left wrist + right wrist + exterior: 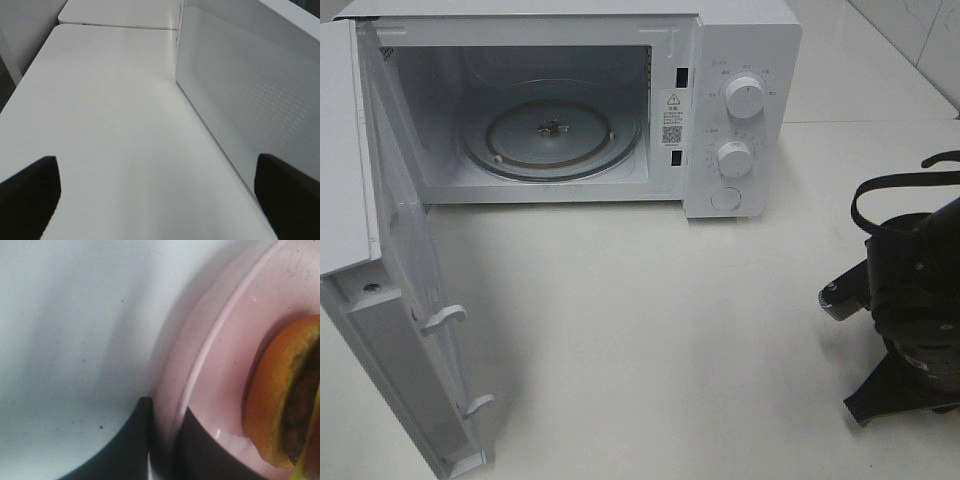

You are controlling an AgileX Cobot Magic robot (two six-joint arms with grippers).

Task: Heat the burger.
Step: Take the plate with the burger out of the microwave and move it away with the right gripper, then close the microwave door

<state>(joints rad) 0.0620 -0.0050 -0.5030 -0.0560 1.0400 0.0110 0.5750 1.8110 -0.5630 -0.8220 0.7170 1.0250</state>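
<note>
High view: microwave [570,110] door wide open, turntable bare. Left wrist: left gripper [160,195] spread, holding nothing. Right wrist: right gripper [162,440] pinches the plate [220,365] rim — burger [285,400] on it, probably soft and top-heavy, so carry by the plate, level.

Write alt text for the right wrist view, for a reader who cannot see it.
The right gripper is shut on the rim of a pink plate, one dark finger on each side of the edge. A burger sits on the plate, only partly in frame, with its golden-brown bun and dark patty showing. A white table lies beneath.
</note>
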